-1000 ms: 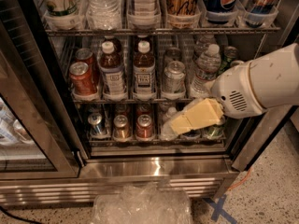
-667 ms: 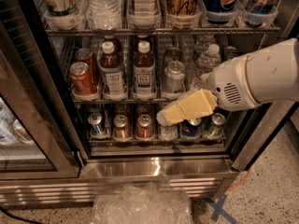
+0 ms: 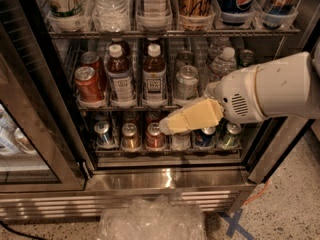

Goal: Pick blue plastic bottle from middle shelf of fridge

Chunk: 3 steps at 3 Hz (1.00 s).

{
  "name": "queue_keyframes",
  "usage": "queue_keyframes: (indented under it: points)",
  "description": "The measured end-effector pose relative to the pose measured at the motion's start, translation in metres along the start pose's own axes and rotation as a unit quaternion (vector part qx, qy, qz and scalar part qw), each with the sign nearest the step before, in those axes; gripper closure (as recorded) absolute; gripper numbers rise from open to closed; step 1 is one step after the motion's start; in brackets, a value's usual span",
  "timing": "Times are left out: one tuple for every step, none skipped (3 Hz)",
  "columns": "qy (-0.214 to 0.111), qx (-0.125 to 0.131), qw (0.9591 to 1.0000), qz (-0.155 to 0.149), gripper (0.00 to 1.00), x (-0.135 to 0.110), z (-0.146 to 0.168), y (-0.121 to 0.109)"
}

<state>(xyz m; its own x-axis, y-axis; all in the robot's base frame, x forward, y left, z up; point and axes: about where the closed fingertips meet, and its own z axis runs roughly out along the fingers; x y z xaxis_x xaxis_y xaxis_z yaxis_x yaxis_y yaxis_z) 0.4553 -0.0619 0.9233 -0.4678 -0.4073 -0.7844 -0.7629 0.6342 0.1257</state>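
Note:
The blue plastic bottle (image 3: 154, 77) holds a dark brown drink and has a white cap and a white label with black print. It stands upright at the front of the middle shelf (image 3: 196, 104), in the third lane from the left of the fridge (image 3: 165, 181). My gripper (image 3: 169, 125), cream-coloured on a white arm, reaches in from the right. It hangs in front of the lower rack's cans, just below and slightly right of the bottle, apart from it and holding nothing.
A twin brown bottle (image 3: 120, 75) with a bluish label stands left of the target, with red cans (image 3: 89, 84) beyond it. A silver can (image 3: 186, 82) and a water bottle (image 3: 223, 63) stand to the right. The open glass door (image 3: 35, 134) is at left. A plastic bag (image 3: 152, 219) lies on the floor.
My gripper has moved left and a little upward across the front of the lower rack, closer to the bottle. Nothing on the shelves has moved.

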Motion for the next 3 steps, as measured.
queue_keyframes:
  points:
    - [-0.051,-0.012,0.9978,0.041,0.0,0.0,0.03,0.022]
    - [-0.105,0.002,0.989,0.104,0.0,-0.007,0.07,0.059]
    - [-0.132,0.042,0.9805,0.14,0.0,-0.017,0.088,0.069]
